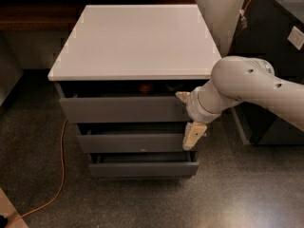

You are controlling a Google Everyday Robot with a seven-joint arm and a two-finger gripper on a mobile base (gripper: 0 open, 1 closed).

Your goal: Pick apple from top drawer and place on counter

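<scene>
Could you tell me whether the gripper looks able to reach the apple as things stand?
Probably not yet. The apple shows through a narrow slit, as the top drawer is barely pulled out under the counter. The gripper, fingers apart, sits outside by the drawer front's right end; the slit looks too tight.
</scene>
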